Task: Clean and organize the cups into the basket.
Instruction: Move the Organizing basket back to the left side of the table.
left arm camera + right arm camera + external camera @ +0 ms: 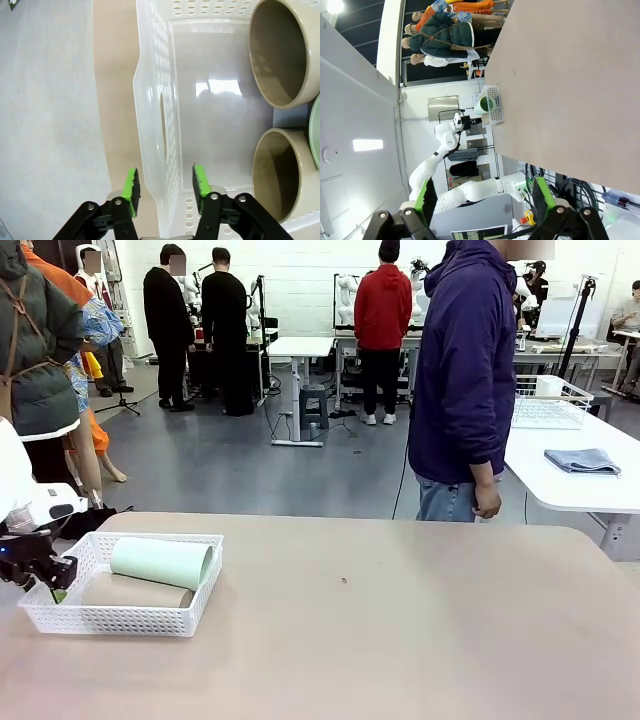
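the left tool (165,192) stands open astride the end wall of the basket (150,100) – holding all three cups (277,50) – so pulling away crooked could drag it along the tabletop (400,640).

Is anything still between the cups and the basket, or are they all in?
Nothing visible stands in the way. The mint cup lies in the basket on a beige cup; the left wrist view shows two beige cups inside. The left gripper, open, straddles the basket wall.
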### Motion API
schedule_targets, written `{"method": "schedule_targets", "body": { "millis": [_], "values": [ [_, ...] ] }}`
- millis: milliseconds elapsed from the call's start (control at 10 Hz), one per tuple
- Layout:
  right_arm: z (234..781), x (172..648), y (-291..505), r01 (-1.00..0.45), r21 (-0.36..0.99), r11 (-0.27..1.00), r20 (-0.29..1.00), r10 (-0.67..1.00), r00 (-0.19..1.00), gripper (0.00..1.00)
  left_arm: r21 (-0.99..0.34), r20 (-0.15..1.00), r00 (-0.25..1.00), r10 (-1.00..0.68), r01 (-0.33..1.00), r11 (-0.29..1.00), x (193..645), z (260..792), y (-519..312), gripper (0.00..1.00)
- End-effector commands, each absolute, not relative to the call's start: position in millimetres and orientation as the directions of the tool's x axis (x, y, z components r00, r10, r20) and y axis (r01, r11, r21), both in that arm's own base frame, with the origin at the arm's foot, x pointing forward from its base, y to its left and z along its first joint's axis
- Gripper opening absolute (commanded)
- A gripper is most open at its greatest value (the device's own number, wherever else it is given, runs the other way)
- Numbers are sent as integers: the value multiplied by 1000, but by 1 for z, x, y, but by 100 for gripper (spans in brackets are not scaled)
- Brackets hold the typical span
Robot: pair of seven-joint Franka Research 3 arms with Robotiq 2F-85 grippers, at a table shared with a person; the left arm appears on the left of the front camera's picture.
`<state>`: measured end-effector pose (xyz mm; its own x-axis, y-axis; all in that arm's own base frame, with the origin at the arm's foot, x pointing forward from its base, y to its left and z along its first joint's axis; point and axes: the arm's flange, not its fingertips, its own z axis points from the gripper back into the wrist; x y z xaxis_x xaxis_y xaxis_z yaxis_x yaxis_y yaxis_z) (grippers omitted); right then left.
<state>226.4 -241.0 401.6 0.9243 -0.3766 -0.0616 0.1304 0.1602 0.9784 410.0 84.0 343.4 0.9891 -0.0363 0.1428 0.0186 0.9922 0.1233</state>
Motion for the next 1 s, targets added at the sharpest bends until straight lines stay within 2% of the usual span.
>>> {"method": "schedule_targets", "body": {
  "millis": [0, 100, 500, 700, 800, 900],
  "values": [
    [401, 223, -238, 152, 975, 162, -81, -378, 922, 100, 146, 150, 988, -44, 22, 989, 402, 335, 93, 96],
    [401, 223, -238, 152, 975, 162, -81, -378, 922, 100, 145, 140, 989, -44, 24, 989, 408, 336, 93, 100],
    [401, 223, -238, 152, 975, 162, -81, -378, 922, 100, 117, 151, 988, 2, -19, 993, 401, 341, 86, 100],
    [401, 223, -238, 152, 975, 162, -81, -378, 922, 100, 112, 248, 968, 37, -66, 991, 387, 361, 79, 100],
    [401, 223, -238, 152, 975, 162, -81, -378, 922, 100, 71, 319, 945, 76, -104, 992, 356, 381, 68, 100],
    [401, 223, -238, 152, 975, 162, -81, -378, 922, 100, 44, 362, 930, 62, -84, 995, 320, 398, 52, 100]
  ]
}}
